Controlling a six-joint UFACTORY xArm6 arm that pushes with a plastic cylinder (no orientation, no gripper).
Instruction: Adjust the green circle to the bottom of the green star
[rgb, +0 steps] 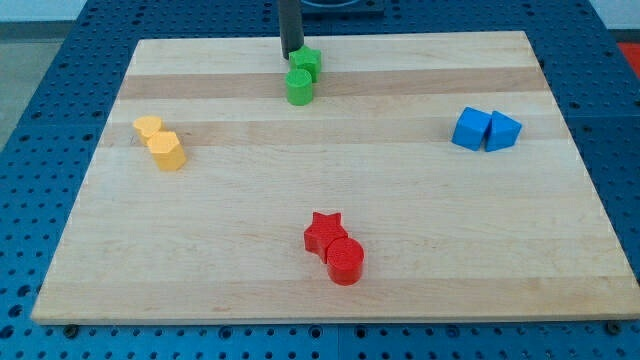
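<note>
Green circle (299, 87): sits near board's far edge, at 6 o'clock of green star (307, 63), touching it; pair's long axis runs roughly 12 to 6, leaning slightly toward 1. Round shape, so no facing to tell.

Board (330, 290): wide bare wood at centre, ample room at 6 o'clock of green pair; little room at 12.

Blue blocks (486, 130): two, touching, near 3 o'clock edge.

Red star (324, 232) and red circle (345, 262): touching, near 6 o'clock edge.

Yellow blocks (160, 142): two, touching, near 9 o'clock edge.

My tip (291, 53): bare rod end, holding nothing, just beside green star at its 10 o'clock.
</note>
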